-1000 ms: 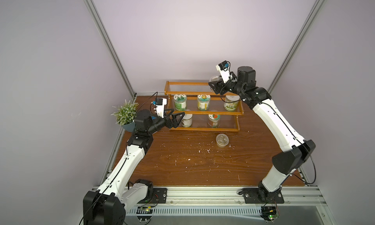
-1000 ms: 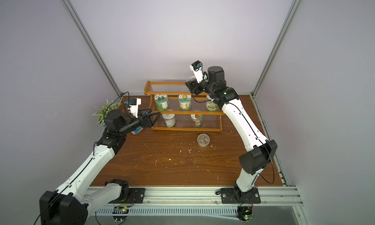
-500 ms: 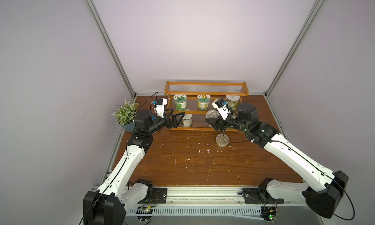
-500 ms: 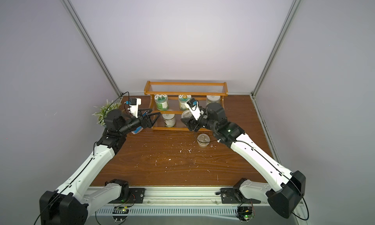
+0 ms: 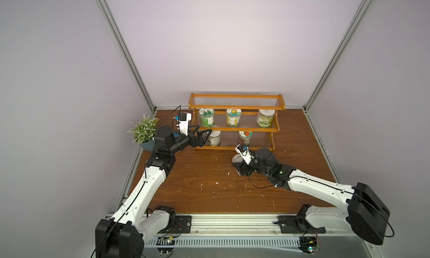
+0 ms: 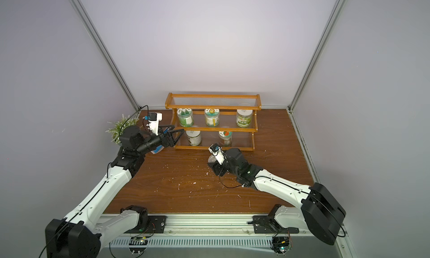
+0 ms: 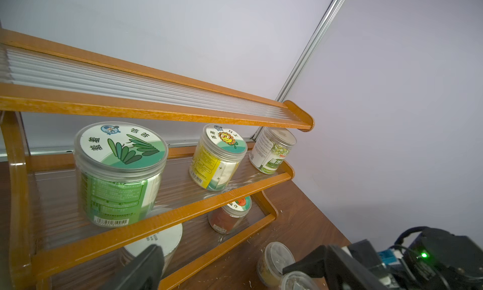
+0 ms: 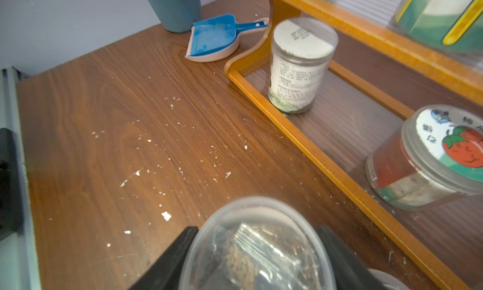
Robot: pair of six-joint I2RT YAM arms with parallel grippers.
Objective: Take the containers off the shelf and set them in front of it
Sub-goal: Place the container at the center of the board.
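Right wrist view, nearest me: my right gripper [image 8: 256, 233] is clenched across a clear-lidded cup [image 8: 257, 252]. It holds the cup low over the surface [image 8: 104, 118], just short of the shelf [image 8: 313, 150], ready, I judge, to set it beside a second cup [image 7: 277, 258] standing there. Farther off, the left gripper [image 5: 206, 138] hangs released beside the white-lidded jar [image 5: 215, 139] on the bottom tier, idle and still. Five jars stand on the shelf.

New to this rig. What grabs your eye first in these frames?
The orange-brown shelf at the back wall holds five jars on its two lower tiers. In front of it the right gripper sits low over the table, jaws shut on a clear-lidded cup. The left gripper hangs with jaws wide open, pointed level across the front of the shelf.
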